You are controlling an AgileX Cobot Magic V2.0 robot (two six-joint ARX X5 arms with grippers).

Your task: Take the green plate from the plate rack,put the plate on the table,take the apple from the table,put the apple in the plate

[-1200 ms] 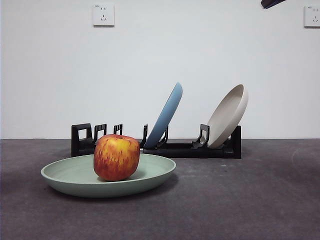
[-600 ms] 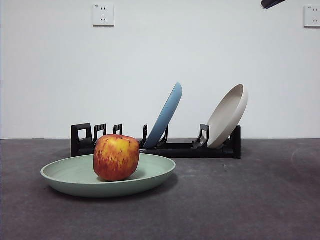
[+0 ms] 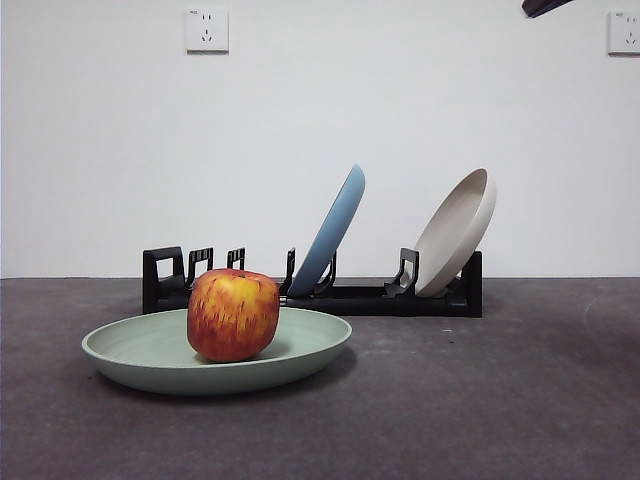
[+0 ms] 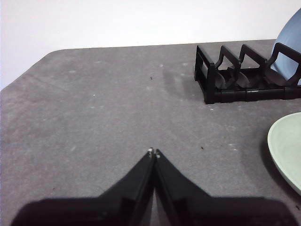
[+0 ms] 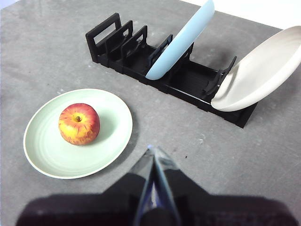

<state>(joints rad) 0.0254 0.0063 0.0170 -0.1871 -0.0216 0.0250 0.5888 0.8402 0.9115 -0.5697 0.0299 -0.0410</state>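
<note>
On the plate [image 5: 47,150], just in front of the rack [image 3: 350,297], sits our apple [image 5: 79,123], so we're basically done. Left gripper [image 4: 154,151] and right gripper [image 5: 150,149] are both clenched on nothing, well clear. Only risk: a stray arm swing nudging the plate and rolling the apple off.

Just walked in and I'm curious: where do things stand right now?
Left pincer and right pincer shut, empty, above the table. Apple sits in the green plate, rack behind. Nothing in the way.
</note>
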